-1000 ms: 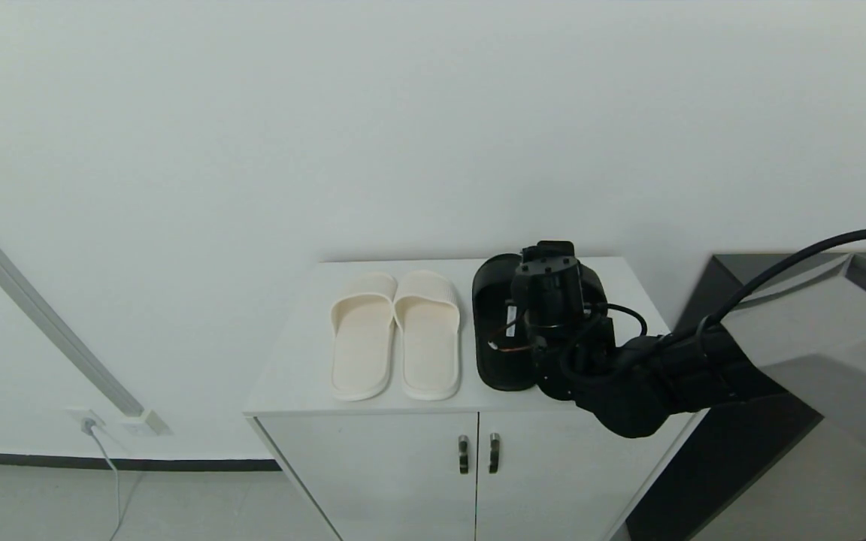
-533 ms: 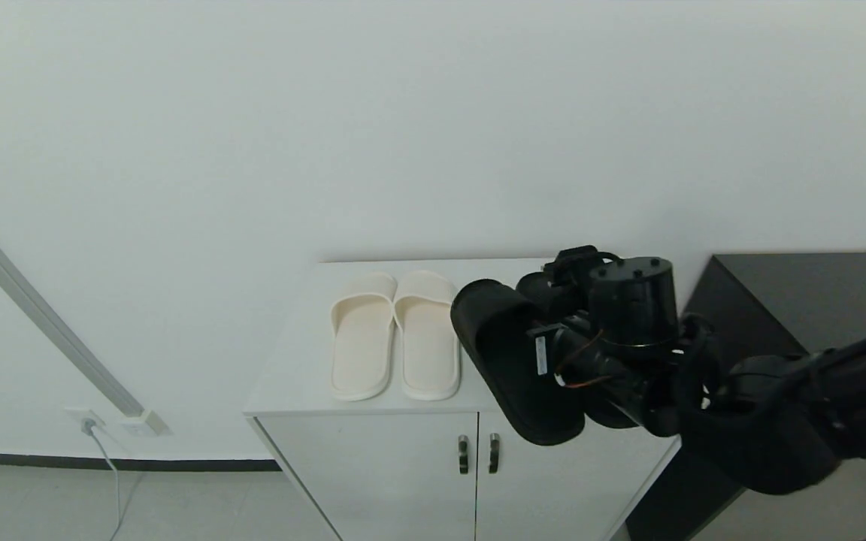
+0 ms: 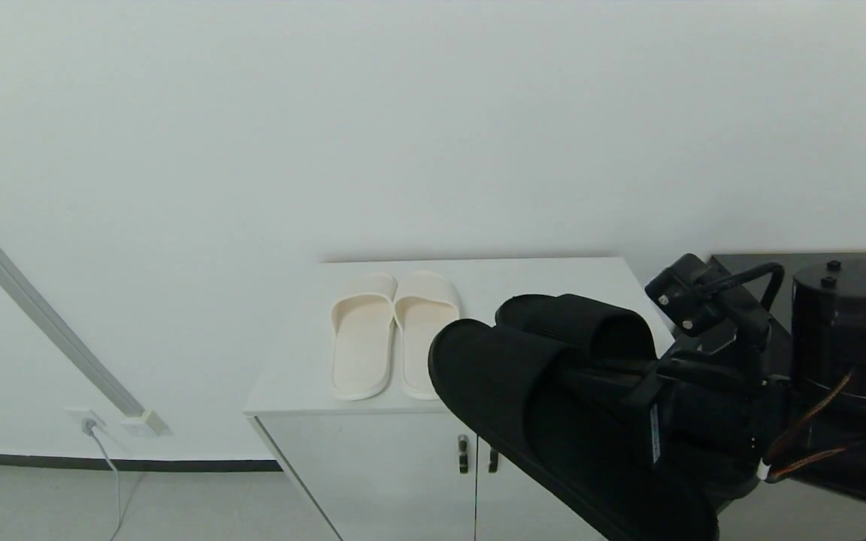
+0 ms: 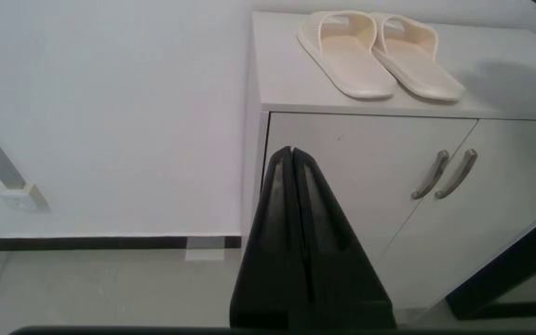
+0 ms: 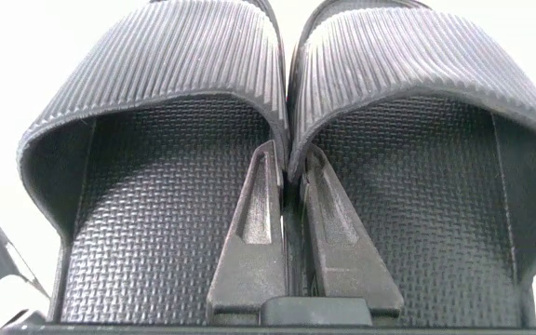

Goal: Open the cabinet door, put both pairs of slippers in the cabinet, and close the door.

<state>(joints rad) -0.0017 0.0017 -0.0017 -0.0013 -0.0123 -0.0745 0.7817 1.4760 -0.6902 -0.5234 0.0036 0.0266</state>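
our right tool [image 5: 291, 156] pinches the ribbed black slippers [image 3: 523, 376] by their inner walls, held aloft in front of the smooth white cabinet [image 3: 373, 473], doors closed. matte cream slippers [image 3: 395, 334] lie flat on top. left tool [image 4: 293, 158] is pressed closed, empty.

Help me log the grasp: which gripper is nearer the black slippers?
Right. The right gripper has its jaws shut on the black slippers; the left gripper is apart from them, facing the cabinet front.

A plain white wall [image 3: 433, 113] met a pale floor [image 3: 177, 503] along a dark skirting strip [image 3: 102, 460]. A grey conduit [image 3: 42, 309] slanted down to a socket [image 3: 87, 421], a cable [image 3: 113, 481] plugged in.
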